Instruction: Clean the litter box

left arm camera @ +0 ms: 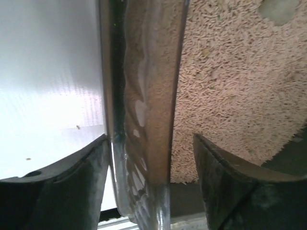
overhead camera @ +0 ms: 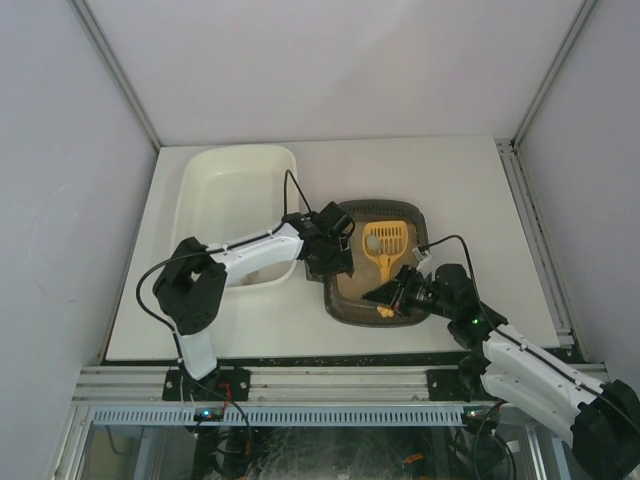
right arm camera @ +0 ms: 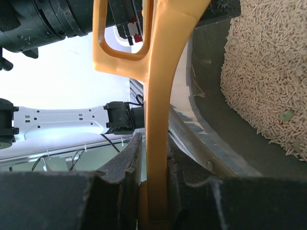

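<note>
left tool: fingers are held apart, astride the left long rim of the litter box, one outside the wall, one over the litter.
right tool: clamped on the handle of the yellow scoop, at the box's near end.
scoop: slotted head is pointed toward the far edge, handle toward the arms.
litter box: set mid-tabletop; its long axis seems to run near to far, slightly skewed.
white tub: placed just beside the box, on its left.
</note>
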Robot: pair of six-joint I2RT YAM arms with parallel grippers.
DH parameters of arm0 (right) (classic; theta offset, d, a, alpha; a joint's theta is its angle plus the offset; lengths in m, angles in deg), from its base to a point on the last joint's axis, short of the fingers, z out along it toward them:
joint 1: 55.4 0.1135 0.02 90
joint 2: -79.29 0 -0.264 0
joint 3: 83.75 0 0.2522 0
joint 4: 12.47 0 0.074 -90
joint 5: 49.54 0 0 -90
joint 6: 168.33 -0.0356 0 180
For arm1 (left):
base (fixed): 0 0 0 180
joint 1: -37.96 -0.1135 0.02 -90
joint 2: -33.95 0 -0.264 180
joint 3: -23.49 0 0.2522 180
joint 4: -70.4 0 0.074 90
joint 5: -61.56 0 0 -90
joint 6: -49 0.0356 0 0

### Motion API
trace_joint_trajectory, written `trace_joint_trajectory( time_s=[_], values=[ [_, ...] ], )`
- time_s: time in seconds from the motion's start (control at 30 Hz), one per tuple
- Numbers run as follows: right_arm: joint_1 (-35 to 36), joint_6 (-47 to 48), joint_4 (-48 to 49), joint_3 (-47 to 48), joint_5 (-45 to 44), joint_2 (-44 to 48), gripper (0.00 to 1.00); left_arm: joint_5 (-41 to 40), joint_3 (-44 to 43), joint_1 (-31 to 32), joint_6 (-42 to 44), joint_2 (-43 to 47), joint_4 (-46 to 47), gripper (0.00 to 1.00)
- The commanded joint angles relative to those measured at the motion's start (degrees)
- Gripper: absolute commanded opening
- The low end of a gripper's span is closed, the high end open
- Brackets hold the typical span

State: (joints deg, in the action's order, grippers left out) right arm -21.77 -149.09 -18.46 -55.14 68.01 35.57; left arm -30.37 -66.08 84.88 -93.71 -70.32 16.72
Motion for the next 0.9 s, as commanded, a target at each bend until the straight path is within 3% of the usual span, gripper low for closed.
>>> trace_joint_trajectory(
  time_s=[0.0,0.23,0.5,0.7,0.8,0.87],
  values=[
    [-1.27,2.67,0.0,2.94,0.55,1.55,0.0,4.64,-4.93,0.15,-3.33,1.87,5.2,0.78],
    [-3.02,3.1,-1.92,3.45,0.96,4.86,0.0,4.13,-10.72,-0.06,1.29,3.69,1.38,0.96],
    [-1.98,3.15,-1.75,3.82,0.75,4.57,0.0,5.45,-17.04,-7.21,12.01,8.03,-2.93,1.0],
    [0.12,1.93,2.18,3.91,1.83,0.38,0.0,5.5,-14.48,-11.26,17.6,13.12,-1.9,1.0],
    [-1.26,0.17,3.75,1.43,-1.04,2.97,0.0,5.98,-15.04,-13.35,21.34,14.94,-1.58,1.0],
    [1.82,1.23,2.84,3.09,-2.9,1.04,0.0,5.44,-16.49,-14.57,25.54,15.6,-2.57,1.0]
  ],
)
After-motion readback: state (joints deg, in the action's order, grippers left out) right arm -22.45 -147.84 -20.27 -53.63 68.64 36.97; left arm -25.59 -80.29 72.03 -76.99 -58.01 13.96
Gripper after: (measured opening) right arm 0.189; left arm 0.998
